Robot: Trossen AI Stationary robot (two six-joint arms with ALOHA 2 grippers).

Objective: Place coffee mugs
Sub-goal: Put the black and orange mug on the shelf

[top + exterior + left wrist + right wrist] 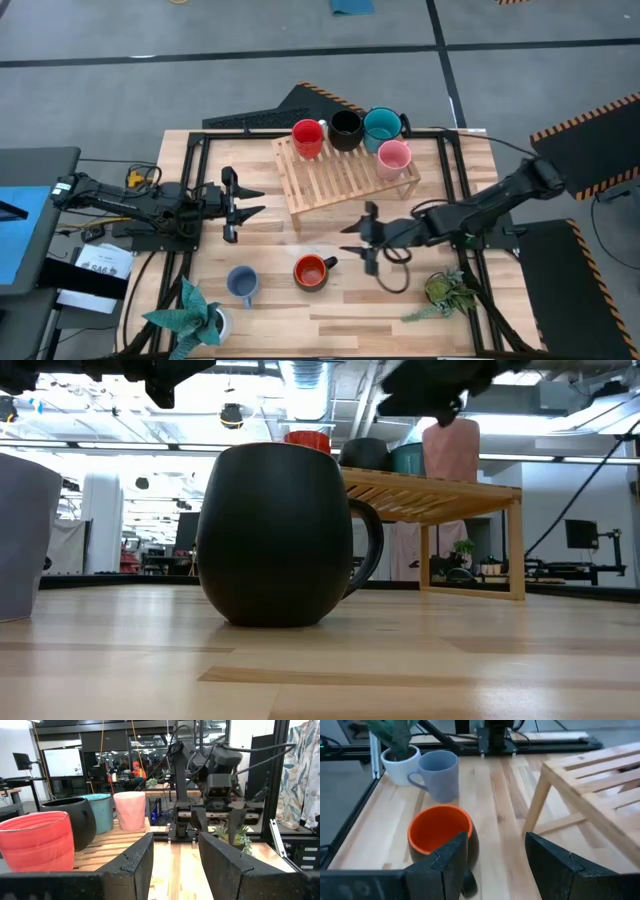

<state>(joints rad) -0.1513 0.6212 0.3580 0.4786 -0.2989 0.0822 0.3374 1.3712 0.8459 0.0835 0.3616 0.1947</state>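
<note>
Four glossy, rounded mugs stand on a slatted wooden rack [345,172] at the far middle of the counter [400,310]: a red mug [307,138] at the left end, a black mug [345,130] beside it, a teal mug [381,128] next, and a pink mug [393,159] on the rack's right corner, slightly nearer than the teal one. In the left wrist view the pink mug's wall looks faintly faceted, while the red one shows soft horizontal ridges. The rack is pale wood on thin square legs, its top made of parallel slats.

Two more mugs sit on the bare counter in front of the rack. The orange-red mug [312,271] has a bright orange inside and a dark, round-bellied outside with a loop handle pointing right. To its left stands the light blue mug [241,284], straight-walled and matte-looking, with its handle toward the near edge.

The right gripper [359,238] hovers just right of the orange-red mug, its two dark, grainy fingers spread wide and holding nothing. The left gripper [247,204] waits left of the rack, fingers likewise apart and empty.

A spiky green plant in a white pot [190,318] stands at the near left corner, and a smaller leafy plant [443,291] near the right edge. The counter is light, planked wood inside a black metal frame.
</note>
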